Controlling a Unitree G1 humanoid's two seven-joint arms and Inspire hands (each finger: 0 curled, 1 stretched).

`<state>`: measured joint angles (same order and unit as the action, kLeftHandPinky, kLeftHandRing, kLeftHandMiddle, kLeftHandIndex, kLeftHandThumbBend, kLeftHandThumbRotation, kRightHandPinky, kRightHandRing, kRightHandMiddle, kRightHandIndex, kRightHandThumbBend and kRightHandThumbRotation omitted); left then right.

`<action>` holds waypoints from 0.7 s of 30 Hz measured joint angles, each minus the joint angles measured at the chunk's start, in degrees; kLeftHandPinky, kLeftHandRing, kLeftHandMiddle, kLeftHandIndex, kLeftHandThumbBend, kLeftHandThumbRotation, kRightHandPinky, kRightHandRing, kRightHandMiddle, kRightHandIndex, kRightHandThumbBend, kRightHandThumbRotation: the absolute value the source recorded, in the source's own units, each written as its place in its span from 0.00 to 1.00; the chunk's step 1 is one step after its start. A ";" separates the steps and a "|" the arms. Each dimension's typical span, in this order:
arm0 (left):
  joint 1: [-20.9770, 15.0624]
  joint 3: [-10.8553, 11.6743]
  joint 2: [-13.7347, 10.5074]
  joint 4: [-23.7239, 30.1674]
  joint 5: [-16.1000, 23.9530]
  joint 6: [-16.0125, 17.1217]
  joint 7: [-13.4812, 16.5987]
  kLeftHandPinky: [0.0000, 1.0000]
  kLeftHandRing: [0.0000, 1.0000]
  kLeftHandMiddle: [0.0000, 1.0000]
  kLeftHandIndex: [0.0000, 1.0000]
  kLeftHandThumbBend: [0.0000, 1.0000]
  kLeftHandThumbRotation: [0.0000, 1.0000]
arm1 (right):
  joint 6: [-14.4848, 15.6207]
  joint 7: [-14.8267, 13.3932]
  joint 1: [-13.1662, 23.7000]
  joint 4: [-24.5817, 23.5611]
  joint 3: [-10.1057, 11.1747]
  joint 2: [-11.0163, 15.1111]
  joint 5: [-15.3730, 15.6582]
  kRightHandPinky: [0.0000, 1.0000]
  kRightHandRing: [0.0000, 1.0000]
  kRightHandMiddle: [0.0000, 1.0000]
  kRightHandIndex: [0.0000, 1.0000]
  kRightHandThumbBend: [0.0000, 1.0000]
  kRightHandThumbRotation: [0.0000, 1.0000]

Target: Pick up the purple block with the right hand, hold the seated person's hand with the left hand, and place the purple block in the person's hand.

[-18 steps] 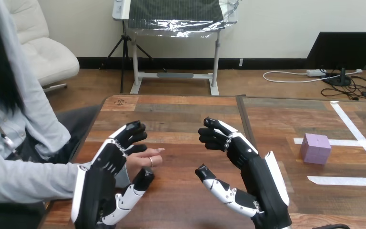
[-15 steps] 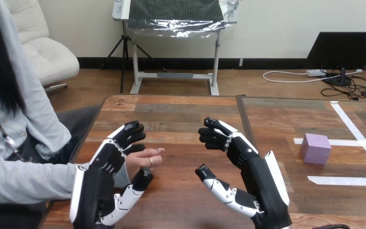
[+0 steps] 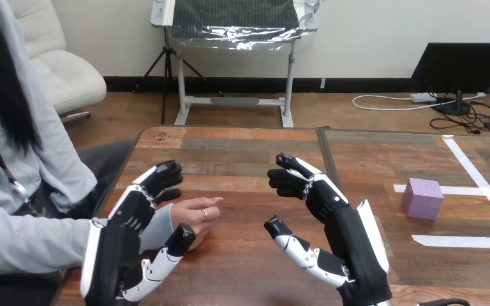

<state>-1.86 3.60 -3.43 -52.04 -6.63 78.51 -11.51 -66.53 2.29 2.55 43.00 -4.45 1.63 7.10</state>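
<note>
Your left robot hand (image 3: 127, 220) is spread, with fingers and thumb either side of the person's hand (image 3: 194, 213). Contact between them cannot be told. Your right robot hand (image 3: 341, 223) is spread and holds nothing. The purple block (image 3: 423, 199) rests on the worktop (image 3: 242, 153), well to that hand's right.

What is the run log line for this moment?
left hand: at person's hand, grip unclear | right hand: open, empty | purple block: on table, untouched

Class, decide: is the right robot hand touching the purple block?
Apart. The head view shows bare table between the right robot hand and the purple block.
</note>
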 measured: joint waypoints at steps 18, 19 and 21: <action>0.95 0.49 -0.25 0.56 1.20 0.00 1.32 0.73 0.79 0.81 0.78 0.72 0.55 | 0.00 0.35 1.46 1.19 0.03 -0.12 -1.23 0.76 0.76 0.77 0.84 0.47 0.24; 0.98 0.55 -0.23 0.56 1.38 0.00 1.41 0.73 0.79 0.81 0.78 0.72 0.55 | 0.00 0.35 1.50 1.19 0.04 -0.12 -1.23 0.76 0.76 0.77 0.84 0.46 0.24; 1.02 0.68 -0.21 0.57 1.74 -0.01 1.56 0.73 0.79 0.81 0.78 0.72 0.56 | 0.00 0.35 1.55 1.20 0.04 -0.13 -1.23 0.76 0.76 0.77 0.84 0.46 0.24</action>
<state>-0.84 4.28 -3.64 -51.47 -4.89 78.51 -9.95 -66.53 2.64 4.10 44.20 -4.41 1.50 5.87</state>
